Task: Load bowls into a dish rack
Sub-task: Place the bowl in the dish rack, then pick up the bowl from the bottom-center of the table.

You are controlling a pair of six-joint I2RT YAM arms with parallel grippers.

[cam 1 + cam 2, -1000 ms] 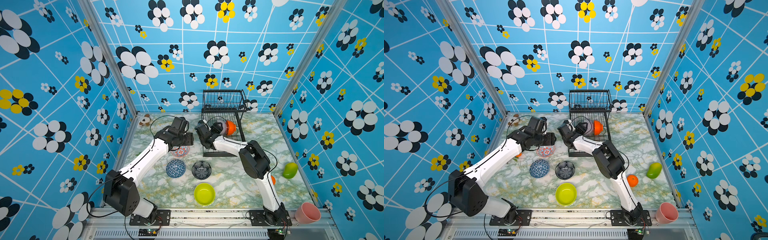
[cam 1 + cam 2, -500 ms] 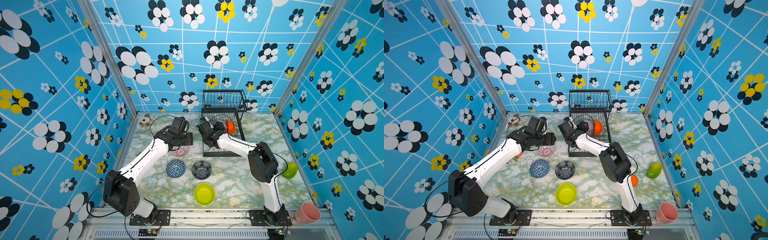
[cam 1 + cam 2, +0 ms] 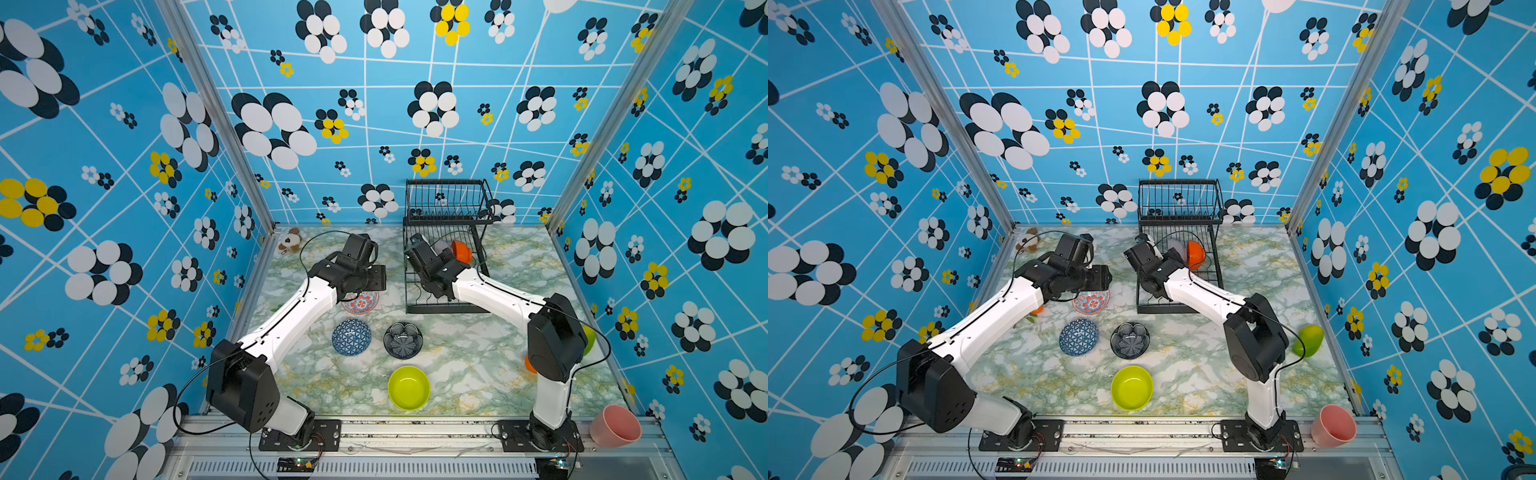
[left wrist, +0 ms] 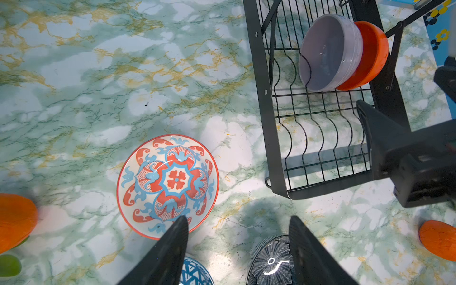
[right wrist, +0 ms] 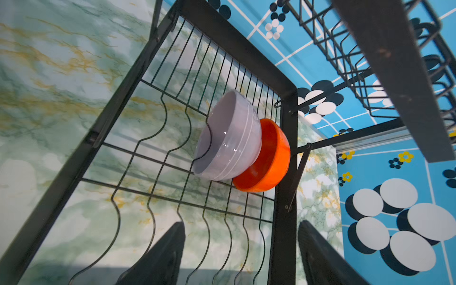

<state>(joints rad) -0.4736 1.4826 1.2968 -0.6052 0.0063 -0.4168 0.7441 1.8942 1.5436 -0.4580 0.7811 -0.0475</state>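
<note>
The black wire dish rack (image 3: 444,305) (image 3: 1177,307) stands at the back. A pale lilac bowl (image 5: 229,138) (image 4: 325,51) and an orange bowl (image 5: 269,160) (image 4: 372,54) stand on edge in its lower tray. My right gripper (image 5: 241,223) (image 3: 417,249) hangs open and empty above that tray, short of the lilac bowl. My left gripper (image 4: 238,219) is open and empty above the table beside the red-blue floral bowl (image 4: 167,185) (image 3: 360,302). The blue geometric bowl (image 3: 351,336), the black flower bowl (image 3: 402,340) and the lime-green bowl (image 3: 409,387) rest on the table.
A pink cup (image 3: 615,426) lies at the front right corner. A green fruit (image 3: 1308,340) and an orange fruit (image 3: 530,363) lie by my right arm's elbow. Another orange fruit (image 4: 14,222) sits left of the floral bowl. A plush toy (image 3: 289,240) occupies the back left corner.
My right arm's elbow has swung out to the right while its gripper stayed open at the rack's left side. The left arm has not moved.
</note>
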